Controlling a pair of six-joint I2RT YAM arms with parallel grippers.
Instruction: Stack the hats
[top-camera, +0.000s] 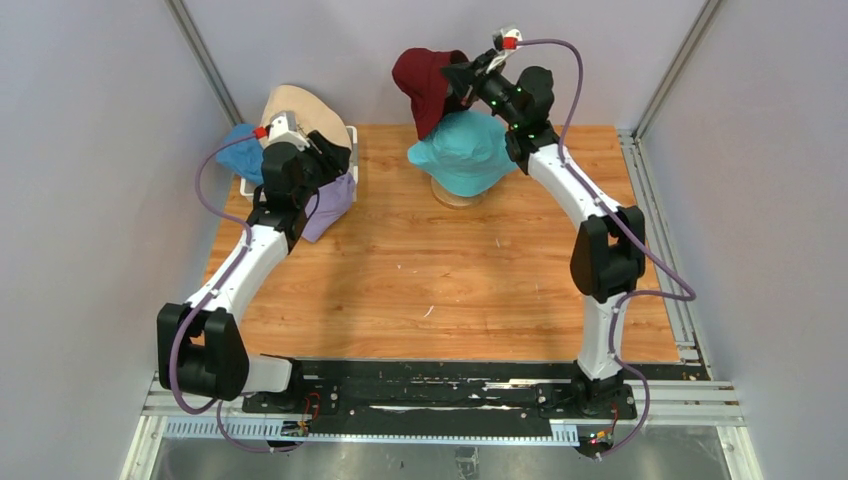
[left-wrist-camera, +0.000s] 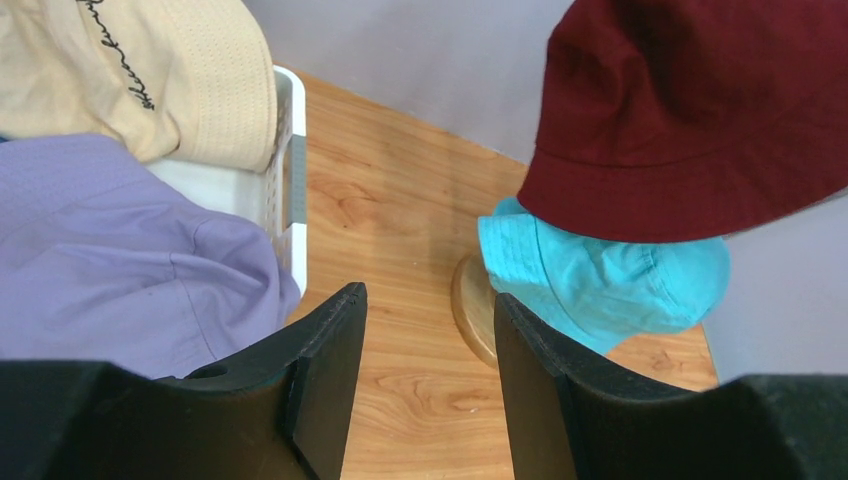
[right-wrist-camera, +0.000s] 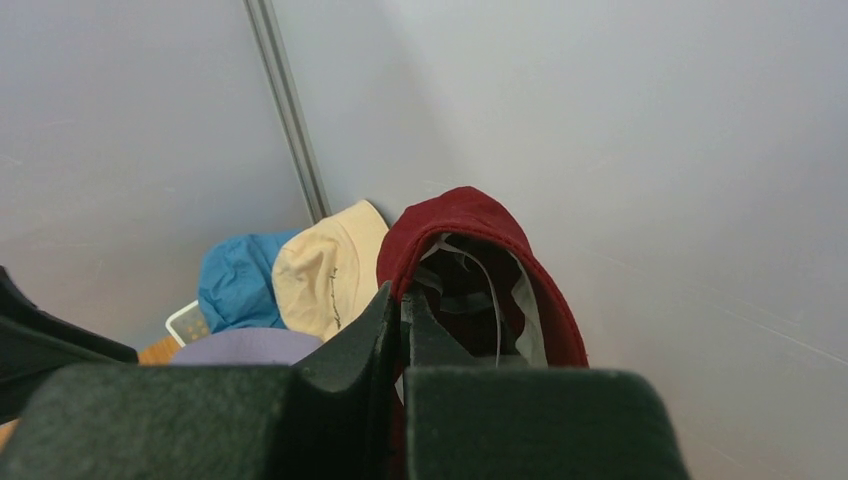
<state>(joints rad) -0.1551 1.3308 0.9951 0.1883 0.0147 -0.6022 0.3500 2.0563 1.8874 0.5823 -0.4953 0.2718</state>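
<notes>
Right claw (right-wrist-camera: 402, 300) has its two black fingers pressed close together on the brim of the dark red cloth bucket hat (top-camera: 425, 85) and holds it up in the air at the far side of the bench (top-camera: 430, 280), close to the grey back wall. This hat hangs open side toward the wrist camera, so the pale inner lining and a band are visible inside the soft, rounded crown. Just below it, the teal cloth bucket hat (top-camera: 465, 155) sits on the round wooden stand (left-wrist-camera: 475, 305), its floppy brim spreading over the stand so that only the pale disc of the base shows. From the left wrist view the red brim overlaps the teal crown, but I cannot tell if they touch. Left claw (left-wrist-camera: 430, 300) is about half open with nothing between the fingers; only the wood grain of the bench shows in the gap. It hovers beside the white plastic mesh basket (left-wrist-camera: 285, 150) at the far left. The lavender smooth cloth hat (left-wrist-camera: 110, 250) drapes over the near edge of the basket, the beige woven-texture hat (left-wrist-camera: 150, 70) with a dark stitched script line lies behind it, and the blue cloth hat (top-camera: 240, 150) is crumpled at the far left.
</notes>
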